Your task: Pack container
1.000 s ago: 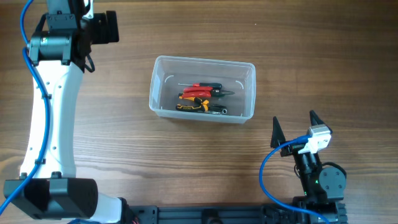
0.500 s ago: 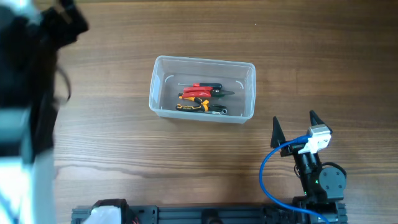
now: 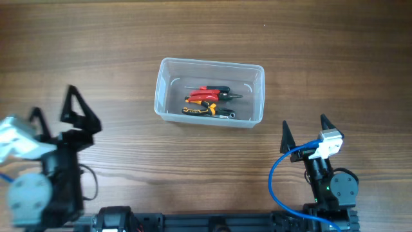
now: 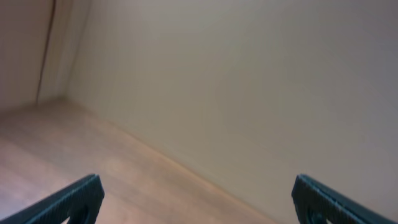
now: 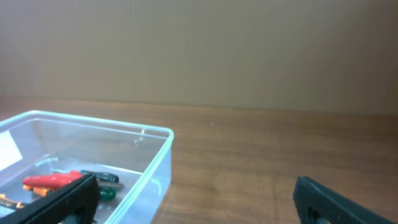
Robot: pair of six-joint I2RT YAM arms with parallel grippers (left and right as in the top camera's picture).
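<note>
Your clear, round-cornered plastic container (image 3: 212,62) holds red-handled tools (image 3: 207,102) on the grained wooden tabletop (image 3: 129,38). The pointed black left fingers (image 3: 76,109) and right fingers (image 3: 285,138) stand spread and empty. A plain beige wall (image 5: 199,50) is behind.

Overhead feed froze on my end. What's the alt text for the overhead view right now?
A clear container sits in the middle of the wooden table, holding a few hand tools with red, black and yellow handles. The left gripper and right gripper are both open and empty, low in the frame on either side, apart from the container.
</note>
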